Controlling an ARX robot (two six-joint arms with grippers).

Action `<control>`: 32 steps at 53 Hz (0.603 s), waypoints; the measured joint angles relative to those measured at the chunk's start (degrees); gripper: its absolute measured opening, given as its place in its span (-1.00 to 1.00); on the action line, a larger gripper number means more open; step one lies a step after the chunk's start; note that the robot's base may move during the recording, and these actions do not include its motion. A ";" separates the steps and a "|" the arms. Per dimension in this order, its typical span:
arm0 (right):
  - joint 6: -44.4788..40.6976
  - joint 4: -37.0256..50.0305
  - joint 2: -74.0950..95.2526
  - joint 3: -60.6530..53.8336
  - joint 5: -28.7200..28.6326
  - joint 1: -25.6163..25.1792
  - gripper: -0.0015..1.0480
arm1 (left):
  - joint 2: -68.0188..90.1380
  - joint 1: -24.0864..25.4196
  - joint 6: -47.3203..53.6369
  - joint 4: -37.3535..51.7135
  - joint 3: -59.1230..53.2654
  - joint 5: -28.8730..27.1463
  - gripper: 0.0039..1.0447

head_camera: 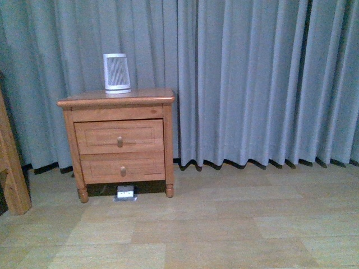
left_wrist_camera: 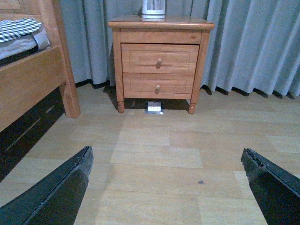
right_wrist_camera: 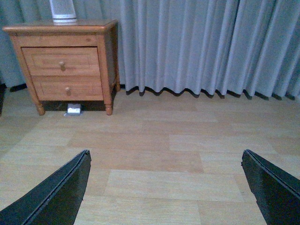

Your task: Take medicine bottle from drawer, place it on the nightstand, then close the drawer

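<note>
I am in a bedroom. A wooden bed frame (left_wrist_camera: pixel 33 79) stands beside the nightstand (head_camera: pixel 115 101), grey curtains (head_camera: pixel 252 78) behind.

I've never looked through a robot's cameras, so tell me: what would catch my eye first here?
An orange-brown nightstand stands at the left of the front view against a long grey curtain, its upper drawer and lower drawer both shut, with a white ribbed appliance on top. In the wrist views, the left hand and right hand are both open over the wooden floor, well short of the nightstand.
</note>
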 joint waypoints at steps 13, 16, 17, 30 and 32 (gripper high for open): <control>0.00 0.00 0.00 0.00 0.00 0.00 0.87 | 0.00 0.00 0.00 0.00 0.00 0.00 0.87; 0.00 0.00 0.00 0.00 0.00 0.00 0.87 | 0.00 0.00 0.00 0.00 0.00 0.02 0.87; 0.00 0.00 0.00 0.00 0.00 0.00 0.87 | 0.00 0.00 0.00 0.00 0.00 0.00 0.87; 0.00 0.00 0.00 0.00 0.00 0.00 0.87 | 0.00 0.00 0.00 0.00 0.00 0.02 0.87; 0.00 0.00 0.00 0.00 0.00 0.00 0.87 | 0.00 0.00 0.00 0.00 0.00 0.02 0.87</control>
